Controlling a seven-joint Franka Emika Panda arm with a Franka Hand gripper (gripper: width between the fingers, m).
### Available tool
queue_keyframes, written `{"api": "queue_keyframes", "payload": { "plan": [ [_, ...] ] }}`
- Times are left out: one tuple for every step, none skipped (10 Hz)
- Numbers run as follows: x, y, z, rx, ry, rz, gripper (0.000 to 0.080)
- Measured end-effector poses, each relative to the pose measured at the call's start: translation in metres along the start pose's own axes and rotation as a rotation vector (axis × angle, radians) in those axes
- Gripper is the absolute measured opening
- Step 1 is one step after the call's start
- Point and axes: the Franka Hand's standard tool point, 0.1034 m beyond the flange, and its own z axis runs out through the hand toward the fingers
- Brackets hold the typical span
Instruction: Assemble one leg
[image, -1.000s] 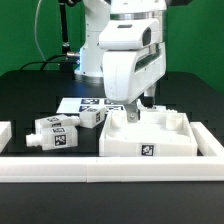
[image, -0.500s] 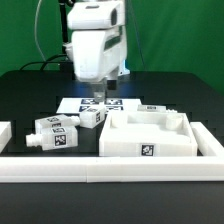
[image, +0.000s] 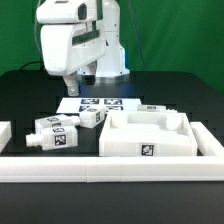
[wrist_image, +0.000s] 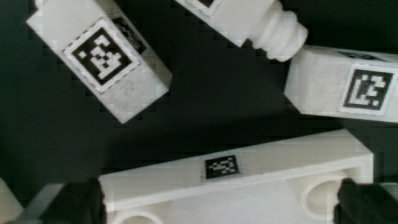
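The leg (image: 93, 118) is a small white block with a square marker. It lies on the black table in front of the marker board (image: 100, 102), left of the large white tray-like part (image: 148, 135) in the exterior view. My gripper (image: 72, 88) hangs high near the tray-like part's left side, apart from the leg. In the wrist view the leg (wrist_image: 111, 55) lies beyond the tray-like part (wrist_image: 249, 195), and my gripper (wrist_image: 224, 198) is open and empty, its dark fingertips (wrist_image: 64, 200) wide apart.
A longer white marked piece with a knobbed end (image: 55, 134) lies left of the leg; its knob (wrist_image: 267, 30) and another marked block (wrist_image: 356, 88) show in the wrist view. A white rail (image: 110, 170) runs along the front. A white piece (image: 3, 133) sits at the far left.
My arm has swung from over the tray-like part to the exterior view's left and now hangs near the tray-like part's left side. The parts on the table have not moved.
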Motion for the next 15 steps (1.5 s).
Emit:
{"api": "queue_keyframes", "payload": {
  "plan": [
    [0.001,0.0,0.0,0.001,0.002,0.102,0.065],
    [-0.001,0.0,0.001,-0.001,0.003,0.188,0.065],
    [-0.01,-0.002,0.004,-0.011,0.006,0.307,0.065],
    [-0.017,-0.008,0.007,-0.003,0.0,0.426,0.065],
    [-0.02,-0.011,0.01,0.006,0.0,0.571,0.065],
    [-0.023,-0.014,0.014,0.015,0.003,0.686,0.065],
    [-0.022,-0.014,0.014,0.016,0.004,0.735,0.065],
    [-0.022,-0.014,0.014,0.017,0.004,0.785,0.065],
    [-0.021,-0.014,0.014,0.018,0.004,0.86,0.065],
    [-0.021,-0.014,0.014,0.019,0.004,0.918,0.065],
    [-0.021,-0.014,0.015,0.019,0.004,0.96,0.065],
    [-0.02,-0.015,0.015,0.023,0.008,1.049,0.065],
    [-0.02,-0.016,0.016,0.03,0.004,1.188,0.065],
    [-0.022,-0.018,0.021,0.04,0.001,1.261,0.065],
    [-0.023,-0.022,0.028,0.058,-0.005,1.399,0.065]
  ]
}}
